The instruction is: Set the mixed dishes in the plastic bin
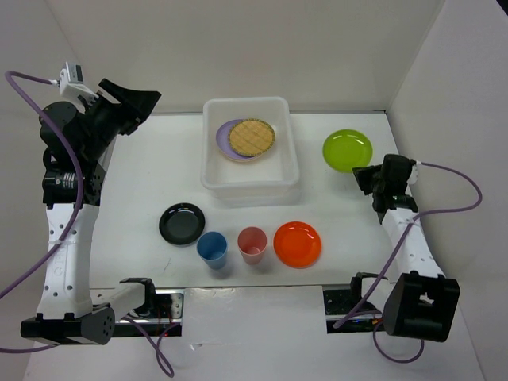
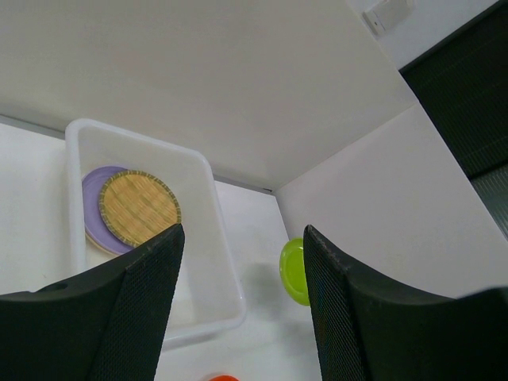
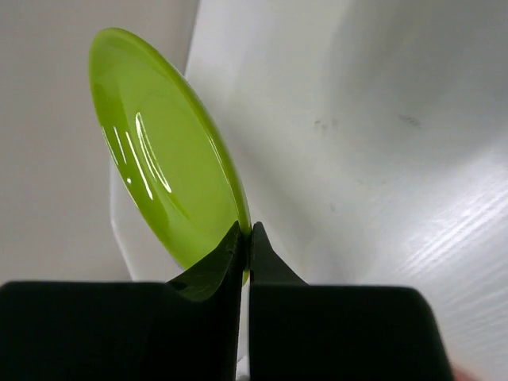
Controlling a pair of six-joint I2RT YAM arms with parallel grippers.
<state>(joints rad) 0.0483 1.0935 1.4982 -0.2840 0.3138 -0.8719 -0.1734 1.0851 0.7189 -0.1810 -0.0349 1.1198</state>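
White walls stand around a white bench [image 1: 135,198]. The plastic bin [image 1: 213,171] sits in the middle, near the back. A lilac plate [image 1: 223,136] lies inside it, and the tan woven plate [image 1: 252,136] lies on top of that one. The lime green plate [image 1: 347,149] is up above the bench, to the right of the bin. The right jaws pinch its near rim, closed tight. Near the front sit the black plate [image 1: 182,223], the blue cup [image 1: 212,248], the pink-red cup [image 1: 252,244] and the orange plate [image 1: 297,243] in a row. The left jaws hang up high on the left, spread wide apart, with nothing in them.
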